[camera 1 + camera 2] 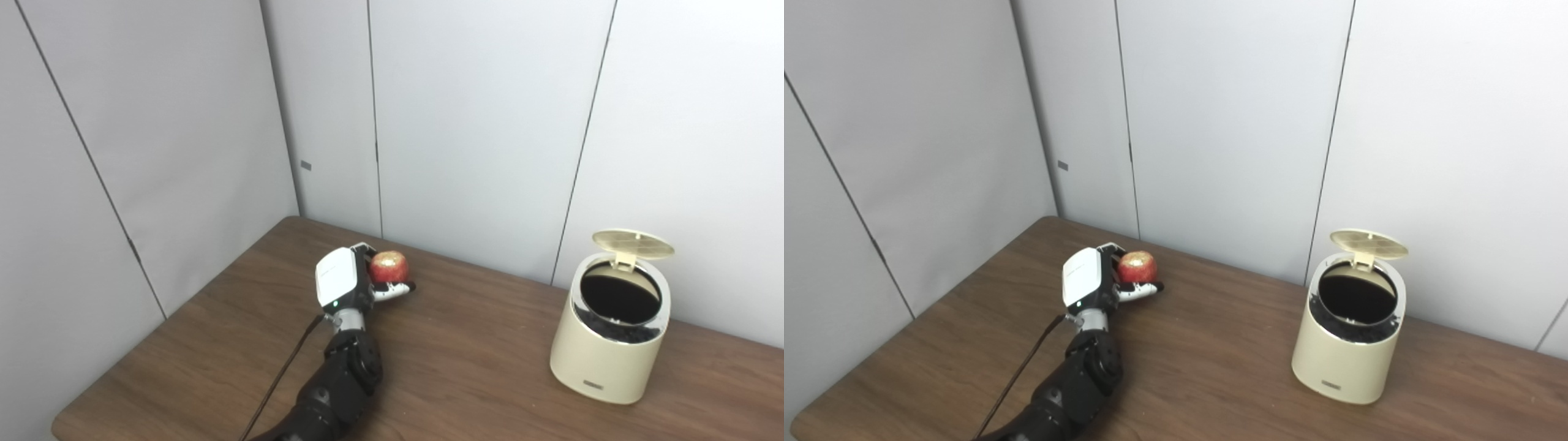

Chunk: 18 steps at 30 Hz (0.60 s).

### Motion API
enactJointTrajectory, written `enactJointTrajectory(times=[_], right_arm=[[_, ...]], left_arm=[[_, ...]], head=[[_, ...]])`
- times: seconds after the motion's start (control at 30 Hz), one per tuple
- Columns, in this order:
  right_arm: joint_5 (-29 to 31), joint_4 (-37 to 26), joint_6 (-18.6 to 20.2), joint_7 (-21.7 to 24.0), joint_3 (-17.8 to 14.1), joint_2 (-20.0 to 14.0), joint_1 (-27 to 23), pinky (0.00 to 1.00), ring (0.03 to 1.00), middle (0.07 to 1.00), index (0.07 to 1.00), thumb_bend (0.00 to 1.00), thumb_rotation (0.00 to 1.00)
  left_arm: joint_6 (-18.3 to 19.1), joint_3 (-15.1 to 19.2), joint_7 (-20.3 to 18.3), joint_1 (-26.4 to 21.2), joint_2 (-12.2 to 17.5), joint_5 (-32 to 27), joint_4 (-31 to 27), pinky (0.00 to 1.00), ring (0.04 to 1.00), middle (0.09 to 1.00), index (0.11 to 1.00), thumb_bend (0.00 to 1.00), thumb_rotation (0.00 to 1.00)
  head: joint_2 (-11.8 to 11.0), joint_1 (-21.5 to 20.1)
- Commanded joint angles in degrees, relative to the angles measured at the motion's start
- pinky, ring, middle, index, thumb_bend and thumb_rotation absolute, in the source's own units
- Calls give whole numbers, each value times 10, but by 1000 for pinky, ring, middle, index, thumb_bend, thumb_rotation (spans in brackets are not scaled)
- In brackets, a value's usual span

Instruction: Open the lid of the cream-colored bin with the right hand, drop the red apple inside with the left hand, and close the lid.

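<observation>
On the brown wooden table (465, 367), the red apple (388, 267) is clasped by the left hand (352, 283), well apart from the open-lidded cream-colored bin (606, 352), so it could be dropped short.

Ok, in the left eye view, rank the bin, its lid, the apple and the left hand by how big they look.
1. bin
2. left hand
3. lid, edge-on, so unsure against the hand
4. apple

a brown wood-grain table (478, 361) – behind it, pale grey wall panels (478, 122) with thin dark seams.
</observation>
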Motion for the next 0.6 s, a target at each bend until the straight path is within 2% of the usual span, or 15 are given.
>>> enactJointTrajectory(times=[0.0, 0.17, 0.37, 0.47, 0.57], right_arm=[[1, -6, -4, -5, 0, 3, -1, 406, 603, 666, 654, 766, 998], [3, -7, -2, -4, 1, 4, -2, 402, 602, 666, 655, 760, 997], [2, -2, -5, -6, 5, 9, -4, 406, 609, 676, 662, 753, 989], [1, 0, -8, -10, 9, 16, -5, 398, 601, 675, 662, 744, 977], [-7, -7, -3, -13, 13, 27, -5, 396, 597, 672, 662, 709, 958]], left_arm=[[-1, -6, 11, 3, 1, 8, 7, 254, 330, 437, 504, 521, 0], [-10, -6, 8, 8, 4, 1, 7, 222, 296, 415, 507, 519, 0], [-36, -4, 0, 17, 11, -9, -10, 237, 312, 416, 510, 518, 0], [-60, -12, -23, 32, 24, -7, -41, 271, 344, 438, 504, 521, 0], [-78, -14, -41, 54, 39, -3, -83, 309, 379, 470, 488, 523, 0]], head=[[1, -2], [1, -6], [-2, -25], [-3, -46], [2, -97]])
